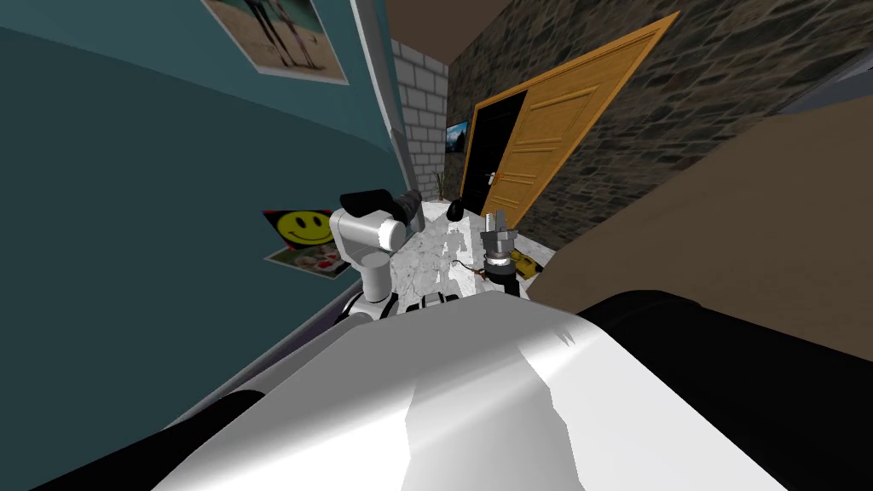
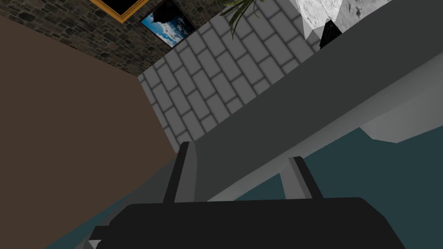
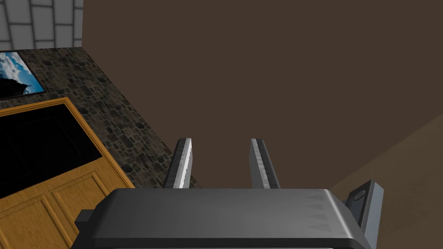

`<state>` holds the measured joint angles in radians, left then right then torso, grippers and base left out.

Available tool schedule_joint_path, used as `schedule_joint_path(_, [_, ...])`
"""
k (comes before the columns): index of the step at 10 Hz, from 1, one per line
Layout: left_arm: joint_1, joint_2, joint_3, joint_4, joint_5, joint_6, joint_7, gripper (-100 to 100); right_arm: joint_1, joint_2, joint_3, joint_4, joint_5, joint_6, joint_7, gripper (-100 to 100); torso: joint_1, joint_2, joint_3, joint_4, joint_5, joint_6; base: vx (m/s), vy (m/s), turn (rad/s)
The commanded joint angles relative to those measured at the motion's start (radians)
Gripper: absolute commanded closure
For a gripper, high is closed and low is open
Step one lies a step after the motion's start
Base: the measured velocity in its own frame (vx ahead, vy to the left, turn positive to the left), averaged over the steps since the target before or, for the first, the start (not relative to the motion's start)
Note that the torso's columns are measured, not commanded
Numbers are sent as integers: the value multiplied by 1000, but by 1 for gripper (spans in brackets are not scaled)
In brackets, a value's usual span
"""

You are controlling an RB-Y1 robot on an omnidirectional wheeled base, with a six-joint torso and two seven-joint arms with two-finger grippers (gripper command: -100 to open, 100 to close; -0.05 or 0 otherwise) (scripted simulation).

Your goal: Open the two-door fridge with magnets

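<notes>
The teal fridge (image 1: pixel 128 213), a smiley magnet (image 1: pixel 309 226) on it, stands at the robot's nine o'clock. The left gripper (image 2: pixel 242 155) is open at the door's grey bar (image 2: pixel 303 99); next it should, I think, close and pull. Also the right gripper (image 3: pixel 220 140) is open.

The left gripper (image 2: pixel 242 172) reaches forward, fingers spread wide; the right gripper (image 3: pixel 221 162) (raised, pointing upward) holds its fingers narrowly apart.
</notes>
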<state>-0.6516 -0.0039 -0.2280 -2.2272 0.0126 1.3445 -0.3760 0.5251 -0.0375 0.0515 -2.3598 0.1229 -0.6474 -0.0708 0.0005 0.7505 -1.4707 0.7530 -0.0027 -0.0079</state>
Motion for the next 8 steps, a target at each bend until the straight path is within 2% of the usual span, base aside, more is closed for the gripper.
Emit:
schedule_joint_path(1, [-46, -7, 17, -55, -8, 76, -3, -100, 0, 0, 0, 0, 0, 0, 0, 0, 1, -1, -4, 2, -2, -4, 124, -15, 63])
schedule_joint_path(2, [-46, -7, 17, -55, -8, 89, -3, -100, 1, 0, 0, 0, 0, 0, 0, 0, 4, -3, 2, -5, -1, -4, 94, -11, 71])
schedule_joint_path(3, [-62, -12, 21, -75, -7, 124, -3, -100, 0, 0, 0, 0, 0, 0, 0, 0, 2, 0, 5, -6, -2, 1, 65, -13, 16])
schedule_joint_path(5, [-62, -12, 21, -75, -7, 124, -3, -100, 0, 0, 0, 0, 0, 0, 0, 0, -9, 9, 9, -1, -13, 1, 24, 0, -4])
schedule_joint_path(8, [-62, -12, 21, -75, -7, 124, -3, -100, 0, 0, 0, 0, 0, 0, 0, 0, -9, 8, 10, -2, -10, 0, -11, -2, -7])
